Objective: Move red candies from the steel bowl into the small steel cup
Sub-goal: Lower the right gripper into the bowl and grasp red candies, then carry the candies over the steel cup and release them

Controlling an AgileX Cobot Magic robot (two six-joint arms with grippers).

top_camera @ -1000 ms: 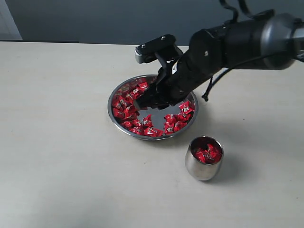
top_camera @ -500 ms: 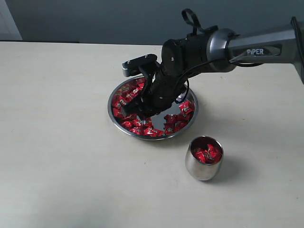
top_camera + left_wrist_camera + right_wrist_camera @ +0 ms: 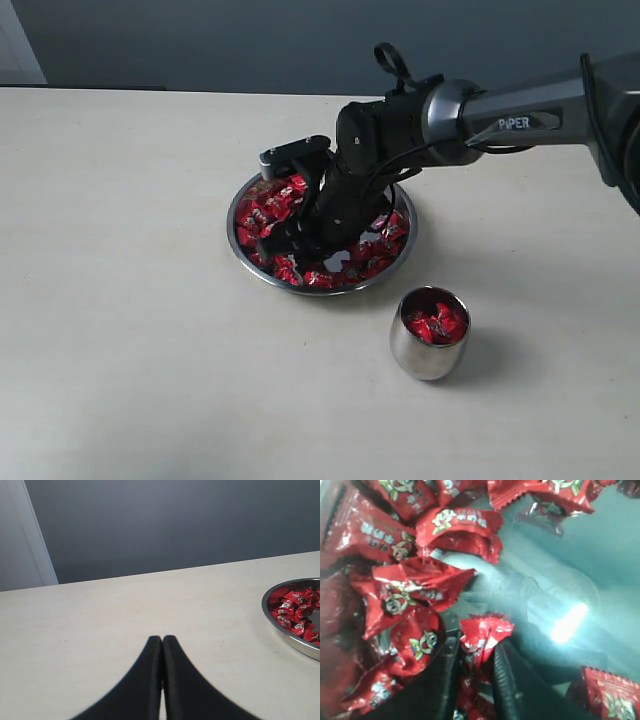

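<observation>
The steel bowl point(image 3: 331, 290) lies mid-table with many red candies point(image 3: 272, 205) in it. My right gripper point(image 3: 290, 245) is down inside the bowl on its left side. In the right wrist view its jaws point(image 3: 477, 647) pinch one red candy point(image 3: 486, 629) from both sides, just above the bowl's bare bottom point(image 3: 555, 580). The small steel cup point(image 3: 428, 352) stands in front of the bowl to the right and holds a few red candies point(image 3: 436, 325). My left gripper point(image 3: 162, 639) is shut and empty over bare table; the bowl's rim point(image 3: 287, 637) shows at the edge of the left wrist view.
The right arm point(image 3: 500, 105) reaches in from the right over the bowl's far side. A pale table point(image 3: 130, 330) spreads around bowl and cup. A dark wall point(image 3: 250, 40) runs behind the table's far edge.
The right gripper has moved left across the bowl and dropped lower among the candies. Its jaws have narrowed around one candy. Bowl and cup have stayed put.
</observation>
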